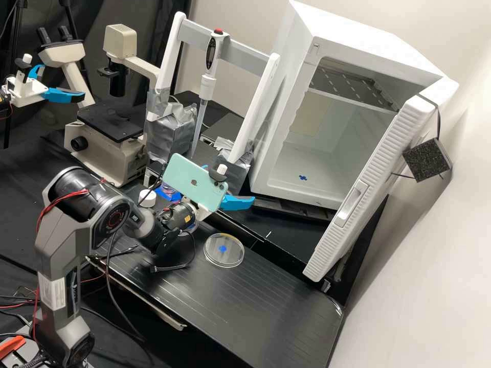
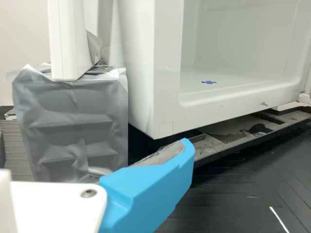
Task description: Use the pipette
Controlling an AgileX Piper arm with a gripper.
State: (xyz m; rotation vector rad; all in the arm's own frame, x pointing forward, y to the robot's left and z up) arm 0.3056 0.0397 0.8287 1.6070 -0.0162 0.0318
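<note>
The pipette (image 1: 207,87) is upright with a slight tilt at the grey crossbar (image 1: 190,35) of a white rack, apart from the claw (image 1: 232,185). The claw stands open, width undetermined, and holds nothing; in the wrist view, one finger (image 2: 150,189) is smooth, bright blue and tapered, its rough grey pad bare.

The rack's posts (image 1: 171,56) are flat and white, their feet wrapped in wrinkled silver tape (image 1: 173,130). A mint-green phone (image 1: 192,179) is clamped on the arm, glossy and round-cornered. The petri dish (image 1: 232,250) is round, shallow and clear, with a blue mark visible within its outline.

The pipette has a slim white body, red top button, dark oval display and a long, translucent lower section narrowing downward.

The counter (image 1: 245,306) is black, with fine parallel grooves and pale scuffs near the edge. Near the arm is a white-capped container (image 1: 147,198). Behind stands a beige microscope (image 1: 120,41) with a flat black stage. To the right, a white cabinet (image 1: 353,38) has its ribbed door (image 1: 368,179) open, a metal shelf (image 1: 353,84) inside. The wall (image 1: 440,286) is pale and plain; dark sheeting hangs at the rear left.
</note>
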